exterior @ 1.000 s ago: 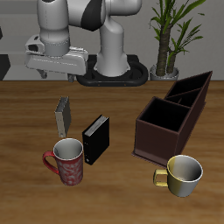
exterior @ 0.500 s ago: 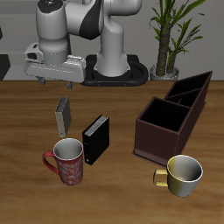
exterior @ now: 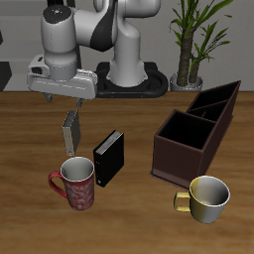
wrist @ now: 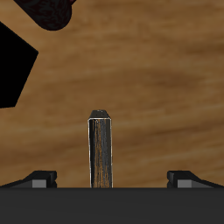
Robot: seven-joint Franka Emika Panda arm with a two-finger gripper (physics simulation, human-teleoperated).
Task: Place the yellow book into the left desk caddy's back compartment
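above upright yellow book (exterior: 71,129), gripper (exterior: 63,100) spread wide; no writing legible.

The white-and-grey Franka arm bends forward at upper left, its two-finger gripper (exterior: 63,102) pointing straight down, fingers (wrist: 40,178) spread wide apart.

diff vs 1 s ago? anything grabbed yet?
The gripper came down toward the yellow book and now hangs just above it. In the wrist view the fingers stand apart on either side of the book's top edge, not touching it, so nothing is grabbed. The book, black book, both mugs and the caddy stayed put.
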